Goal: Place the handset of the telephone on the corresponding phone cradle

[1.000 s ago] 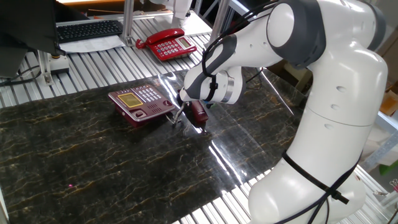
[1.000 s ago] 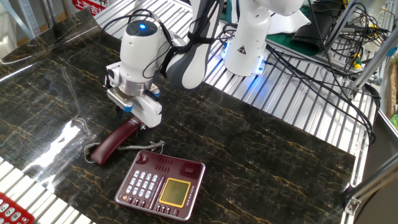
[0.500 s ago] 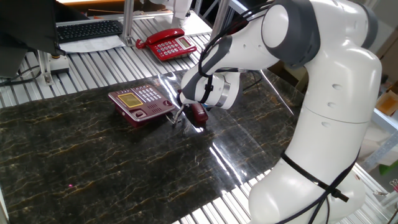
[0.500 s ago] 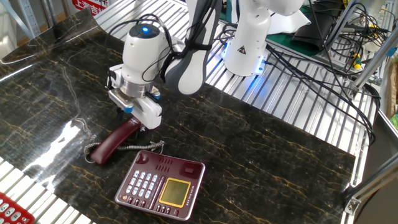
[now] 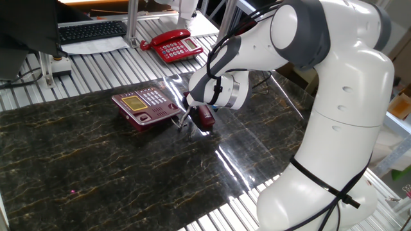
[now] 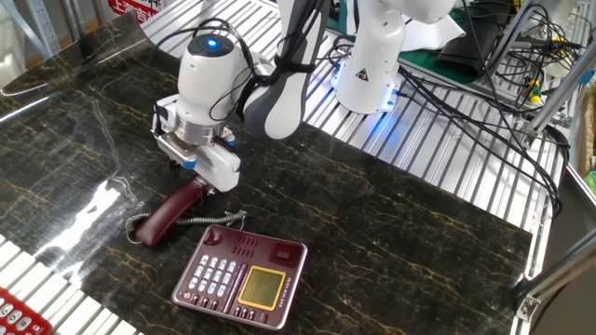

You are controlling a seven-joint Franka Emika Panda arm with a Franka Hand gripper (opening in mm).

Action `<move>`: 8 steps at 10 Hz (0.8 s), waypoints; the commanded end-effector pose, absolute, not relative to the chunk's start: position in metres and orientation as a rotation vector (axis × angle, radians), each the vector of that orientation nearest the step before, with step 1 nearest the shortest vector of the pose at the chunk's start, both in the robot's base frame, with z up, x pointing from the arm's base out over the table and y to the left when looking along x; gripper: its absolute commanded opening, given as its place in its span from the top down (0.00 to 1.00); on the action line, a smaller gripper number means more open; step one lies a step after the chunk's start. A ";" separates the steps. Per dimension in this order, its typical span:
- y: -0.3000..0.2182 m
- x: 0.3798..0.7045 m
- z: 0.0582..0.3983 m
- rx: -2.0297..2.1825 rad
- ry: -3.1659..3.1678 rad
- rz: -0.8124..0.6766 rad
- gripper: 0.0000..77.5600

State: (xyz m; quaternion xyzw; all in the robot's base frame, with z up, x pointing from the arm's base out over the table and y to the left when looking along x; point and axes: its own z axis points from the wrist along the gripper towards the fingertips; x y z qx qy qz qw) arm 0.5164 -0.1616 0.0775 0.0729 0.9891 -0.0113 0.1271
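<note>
The dark maroon handset (image 6: 170, 210) lies on the black marble table, its thin coiled cord (image 6: 209, 220) running to the telephone. It also shows in the one fixed view (image 5: 205, 117). The dark red telephone (image 6: 244, 274) (image 5: 144, 104) sits beside it, with its phone cradle (image 6: 253, 245) (image 5: 156, 115) lying bare along the side facing the handset. My gripper (image 6: 194, 174) (image 5: 194, 109) hangs low over the handset's upper end. Its fingers stand apart on either side of that end, and the fingertips are partly hidden.
A brighter red telephone (image 5: 172, 45) and a keyboard (image 5: 90, 31) sit on the slatted metal surface behind the marble. The robot's base (image 6: 368, 65) and bundles of cables (image 6: 503, 56) lie at the far side. The marble slab ends at a slatted edge (image 6: 37, 270).
The gripper has shifted very slightly above the handset's end. The handset and the telephone have not moved.
</note>
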 end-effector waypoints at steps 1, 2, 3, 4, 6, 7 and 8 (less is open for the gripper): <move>-0.165 0.518 0.078 0.216 2.881 -0.034 0.00; -0.165 0.518 0.078 0.214 2.882 -0.034 0.00; -0.165 0.518 0.078 0.213 2.882 -0.033 0.00; -0.165 0.518 0.077 0.217 2.883 -0.028 0.00; -0.165 0.517 0.073 0.213 2.886 -0.025 0.00; -0.165 0.516 0.071 0.210 2.886 -0.024 0.00; -0.165 0.515 0.070 0.212 2.888 -0.015 0.00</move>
